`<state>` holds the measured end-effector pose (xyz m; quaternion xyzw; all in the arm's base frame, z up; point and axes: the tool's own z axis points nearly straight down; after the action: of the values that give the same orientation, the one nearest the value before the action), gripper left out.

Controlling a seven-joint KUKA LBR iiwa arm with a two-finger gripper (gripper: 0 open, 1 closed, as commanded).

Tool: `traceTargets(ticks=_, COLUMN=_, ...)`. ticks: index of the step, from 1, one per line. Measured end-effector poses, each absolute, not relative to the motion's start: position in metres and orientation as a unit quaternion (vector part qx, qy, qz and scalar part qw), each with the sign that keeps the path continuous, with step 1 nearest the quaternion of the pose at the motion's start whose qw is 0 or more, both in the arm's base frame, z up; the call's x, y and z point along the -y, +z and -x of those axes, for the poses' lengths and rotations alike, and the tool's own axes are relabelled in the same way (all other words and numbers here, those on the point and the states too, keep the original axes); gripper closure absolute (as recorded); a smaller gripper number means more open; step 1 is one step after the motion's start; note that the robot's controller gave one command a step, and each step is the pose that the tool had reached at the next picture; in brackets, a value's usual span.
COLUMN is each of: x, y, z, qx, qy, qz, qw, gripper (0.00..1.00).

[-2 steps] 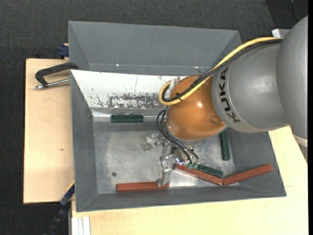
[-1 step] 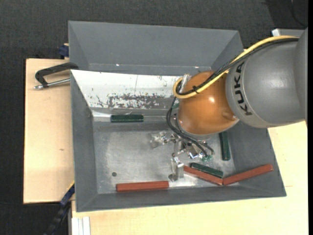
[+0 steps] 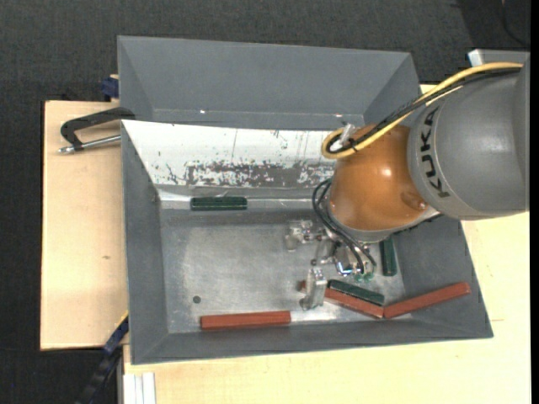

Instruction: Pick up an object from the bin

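The gripper [image 3: 305,265] hung low over the floor of the bin [image 3: 236,263]. Its fingers [image 3: 313,293] were spread wide, with only bare grey metal showing between them, so it had hold of nothing.

Closest to it, touching or just beside one fingertip, lay the end of a flat red-brown bar [image 3: 354,301], which ran away from the gripper toward the arm's side. A small dark green piece [image 3: 364,289] rested on or against that bar, partly tucked under the wrist.

A little farther on, a second red-brown bar [image 3: 425,300] met the first end to end in a shallow V. A dark green stick [image 3: 389,257] lay beside the orange wrist cover [image 3: 375,188].

Well apart on the gripper's other side were a third red-brown bar [image 3: 244,319] and a dark green strip [image 3: 219,202].

The nearest bar seemed the likeliest pick. To take it well, the gripper would need to shift over until its fingers straddled the bar's narrow width, clear of the green piece. It would then go right down to the floor before closing, since a thin, flat bar could slip from a shallow pinch. A straight lift would avoid dragging its neighbour.
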<state>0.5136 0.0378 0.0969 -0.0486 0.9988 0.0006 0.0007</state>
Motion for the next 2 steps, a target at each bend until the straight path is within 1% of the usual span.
traceTargets(ticks=1, x=-0.011, y=0.11, z=-0.508, qx=-0.992, qy=0.0, qz=0.124, qw=0.002, gripper=0.0)
traceTargets(ticks=2, x=0.014, y=0.072, z=-0.518, qx=-0.972, qy=0.0, qz=0.233, qw=0.001, gripper=1.0)
